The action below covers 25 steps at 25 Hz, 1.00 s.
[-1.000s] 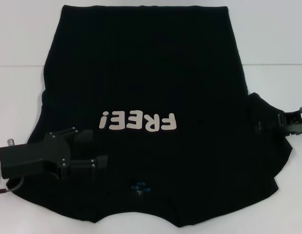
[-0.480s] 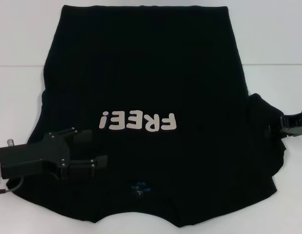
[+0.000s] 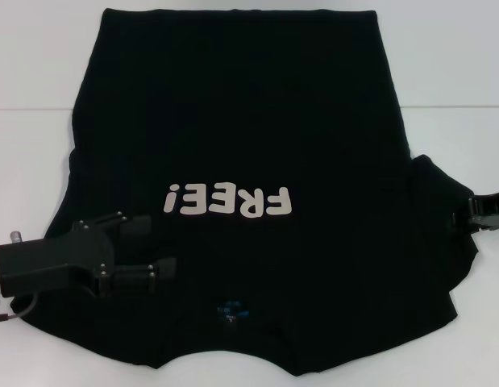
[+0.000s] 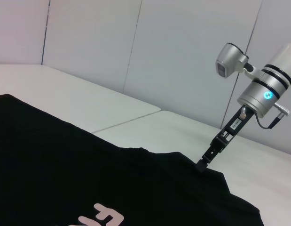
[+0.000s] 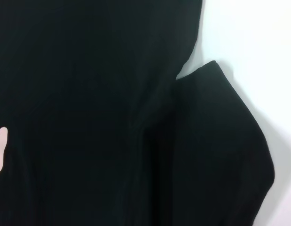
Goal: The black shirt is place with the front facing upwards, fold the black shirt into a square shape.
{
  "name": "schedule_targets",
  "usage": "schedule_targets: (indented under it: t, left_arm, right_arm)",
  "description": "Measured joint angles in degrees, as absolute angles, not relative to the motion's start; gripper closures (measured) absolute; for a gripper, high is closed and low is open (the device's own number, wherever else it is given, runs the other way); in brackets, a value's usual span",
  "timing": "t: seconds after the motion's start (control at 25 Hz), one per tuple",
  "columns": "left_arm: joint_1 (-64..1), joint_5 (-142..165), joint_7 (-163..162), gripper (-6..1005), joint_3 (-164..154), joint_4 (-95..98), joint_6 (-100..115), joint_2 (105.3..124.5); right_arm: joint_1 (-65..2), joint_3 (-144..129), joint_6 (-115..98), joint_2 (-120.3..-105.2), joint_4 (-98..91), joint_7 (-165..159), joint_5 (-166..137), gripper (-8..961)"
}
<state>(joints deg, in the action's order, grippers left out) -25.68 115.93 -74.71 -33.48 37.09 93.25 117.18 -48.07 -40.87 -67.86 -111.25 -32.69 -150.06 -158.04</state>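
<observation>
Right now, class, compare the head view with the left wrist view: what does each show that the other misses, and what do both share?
Only the head view shows the left gripper, open over the large black cloth T-shirt, and the small blue neck label.

Only the left wrist view shows the right arm's silver wrist and the grey wall panels.

Both show the shirt, its pale lettering and the right gripper at the sleeve.

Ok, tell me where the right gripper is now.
In the head view the right gripper is at the right edge, over the black shirt's sleeve, level with the lettering.
</observation>
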Motion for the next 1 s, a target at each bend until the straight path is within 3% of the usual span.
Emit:
schedule_targets:
  t: [0.2, 1.0]
  left_arm:
    - [-25.7, 115.9, -75.2, 65, -33.5, 37.1, 93.3, 117.15]
    - [-25.7, 115.9, -75.7, 66, -33.5, 37.1, 93.3, 117.14]
  right_arm:
    - [-48.1, -41.3, -68.0, -111.18, -32.7, -150.1, -158.1, 660]
    - [-47.6, -41.4, -68.0, -111.11, -32.6, -150.8, -158.7, 646]
